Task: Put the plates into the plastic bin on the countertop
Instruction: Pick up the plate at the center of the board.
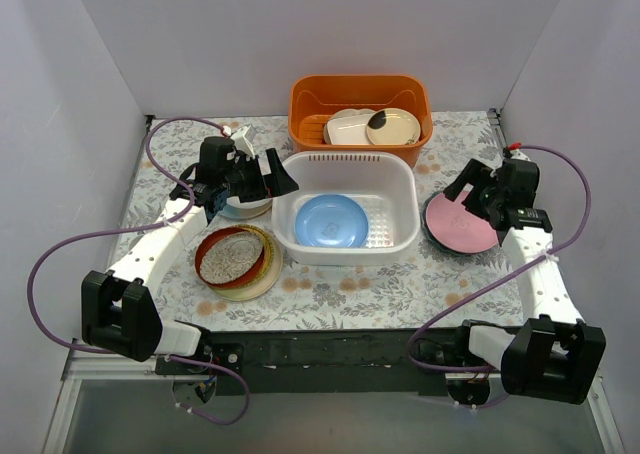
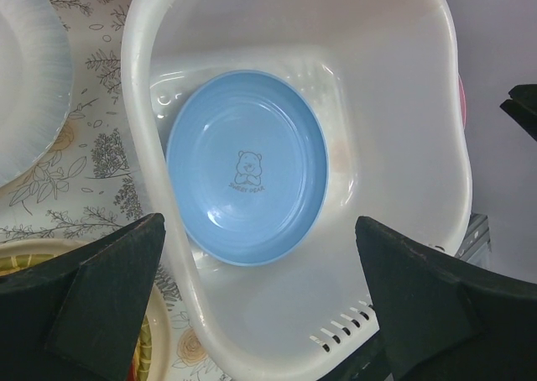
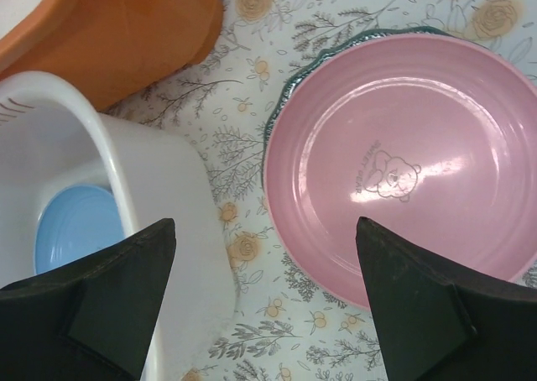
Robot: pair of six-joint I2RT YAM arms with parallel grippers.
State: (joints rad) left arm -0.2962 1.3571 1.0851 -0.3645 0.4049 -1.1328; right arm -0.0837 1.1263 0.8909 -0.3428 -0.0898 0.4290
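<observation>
Plates part-loaded: the blue plate lies flat inside the plastic bin at the centre of the counter. The pink plate, stacked on a teal plate, sits just right of the bin beneath the right jaws, which are spread apart and empty, apparently poised to take it. The left jaws, likewise apart, hang over the bin. The red-rimmed plate lies on the yellow plate at left.

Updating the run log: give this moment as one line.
bin: blue plate inside | pink plate: outside bin | left gripper: open | right gripper: open
</observation>
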